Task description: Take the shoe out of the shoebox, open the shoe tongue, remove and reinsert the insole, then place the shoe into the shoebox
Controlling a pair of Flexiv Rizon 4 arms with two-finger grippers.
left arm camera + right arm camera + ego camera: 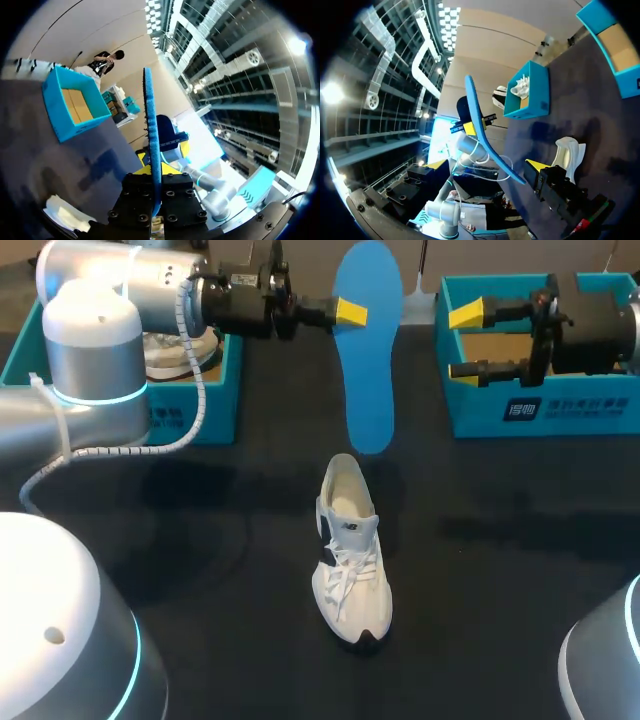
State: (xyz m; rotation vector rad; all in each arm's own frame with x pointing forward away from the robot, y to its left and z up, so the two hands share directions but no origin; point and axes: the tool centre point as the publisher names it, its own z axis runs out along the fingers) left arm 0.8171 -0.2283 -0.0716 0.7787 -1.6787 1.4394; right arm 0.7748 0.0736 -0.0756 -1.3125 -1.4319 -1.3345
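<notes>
The left gripper [354, 312] is pinching the blue insole [366, 370] at its wider end. Its fingers are closing on the thin sheet from both sides and holding it up in the air, at twelve o'clock from the white shoe [350, 560] lying on the table [200, 540]. The right gripper [468, 340] is waiting with its fingers spread wide, gripping nothing, over the empty shoebox [540, 425] at two o'clock. The insole is curving under its own weight, so it is probably handling as light, floppy foam. I am judging that steadying the shoe's soft heel collar while feeding the insole in is the safest hold.
</notes>
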